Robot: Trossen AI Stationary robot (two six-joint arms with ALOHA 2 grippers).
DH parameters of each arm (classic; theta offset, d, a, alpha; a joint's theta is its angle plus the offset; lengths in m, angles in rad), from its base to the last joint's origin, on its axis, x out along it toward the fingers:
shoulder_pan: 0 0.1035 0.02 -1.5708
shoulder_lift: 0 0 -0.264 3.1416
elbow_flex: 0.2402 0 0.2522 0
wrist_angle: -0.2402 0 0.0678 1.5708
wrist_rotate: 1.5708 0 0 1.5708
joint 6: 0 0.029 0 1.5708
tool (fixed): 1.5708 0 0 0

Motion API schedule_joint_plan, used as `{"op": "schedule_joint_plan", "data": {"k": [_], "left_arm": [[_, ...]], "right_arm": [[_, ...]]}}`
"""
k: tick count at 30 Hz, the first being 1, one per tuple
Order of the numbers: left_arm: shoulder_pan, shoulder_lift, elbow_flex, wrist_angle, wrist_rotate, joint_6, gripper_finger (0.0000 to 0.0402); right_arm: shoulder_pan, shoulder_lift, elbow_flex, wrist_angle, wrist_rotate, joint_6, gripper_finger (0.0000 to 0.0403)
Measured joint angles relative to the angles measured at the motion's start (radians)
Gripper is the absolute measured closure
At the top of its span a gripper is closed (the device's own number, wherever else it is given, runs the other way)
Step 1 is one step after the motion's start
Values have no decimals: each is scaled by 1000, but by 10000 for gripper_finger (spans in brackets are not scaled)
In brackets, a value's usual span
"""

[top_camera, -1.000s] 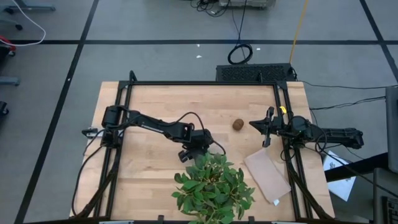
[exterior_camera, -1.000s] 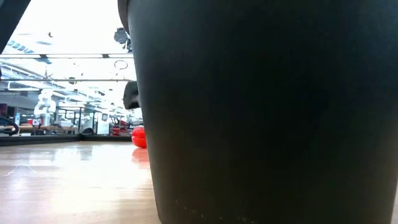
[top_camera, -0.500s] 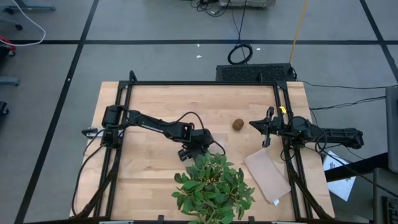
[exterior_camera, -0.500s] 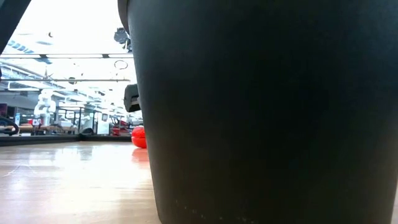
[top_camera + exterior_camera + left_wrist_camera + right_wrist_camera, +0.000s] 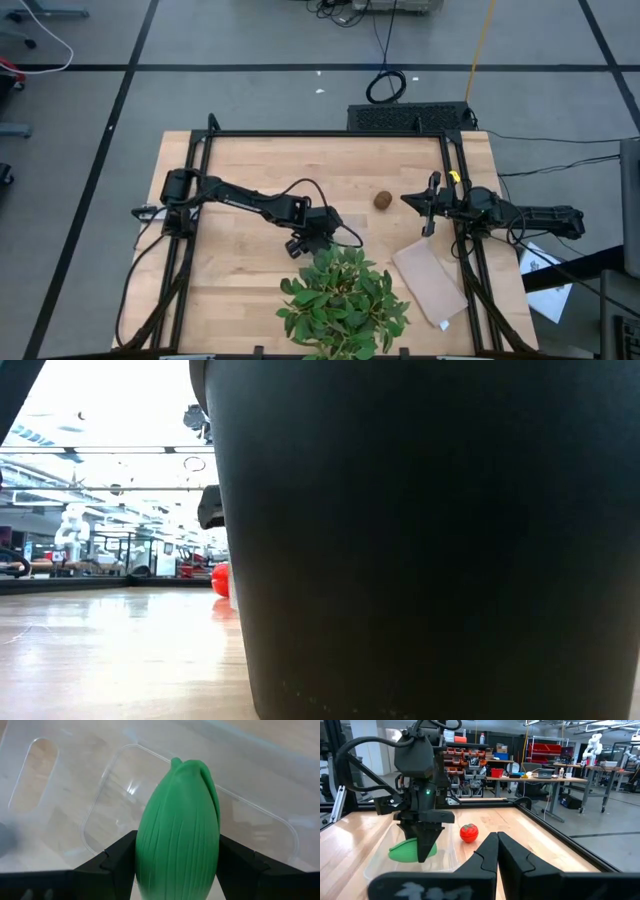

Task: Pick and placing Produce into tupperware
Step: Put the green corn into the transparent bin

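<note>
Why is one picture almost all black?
In the low view a dark pot stands right against the camera and blocks most of it; only a red tomato and the bright room show beside it. In the left wrist view the green piece fills the middle, and light glints off the clear tupperware behind it.

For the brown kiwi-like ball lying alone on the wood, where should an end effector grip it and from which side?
Grip the brown kiwi-like ball across its middle, coming straight down from above. It is round, so no side grips better, and the bare wooden table around it leaves the fingers room. The shut right end effector is nearest.
</note>
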Motion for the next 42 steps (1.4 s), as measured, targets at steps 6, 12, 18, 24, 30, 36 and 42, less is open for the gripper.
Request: {"op": "schedule_joint_plan", "data": {"k": [6, 12, 18, 24, 30, 36, 42], "left_arm": [[-6, 0, 62, -73, -2, -7, 179], [-5, -1, 112, -114, 9, -31, 179], [-5, 9, 116, -142, 22, -29, 179], [-5, 15, 116, -184, 21, -96, 179], [-5, 15, 116, -188, 11, -231, 179], [-5, 15, 165, -186, 12, -417, 179], [-3, 15, 203, -233, 33, -586, 179]], "right_arm": [[0, 0, 0, 10, 0, 0, 403], [0, 0, 0, 18, 0, 0, 403], [0, 0, 0, 18, 0, 3, 403], [0, 0, 0, 21, 0, 1, 403], [0, 0, 0, 39, 0, 2, 403], [0, 0, 0, 44, 0, 3, 403], [0, 0, 0, 44, 0, 3, 403]]}}
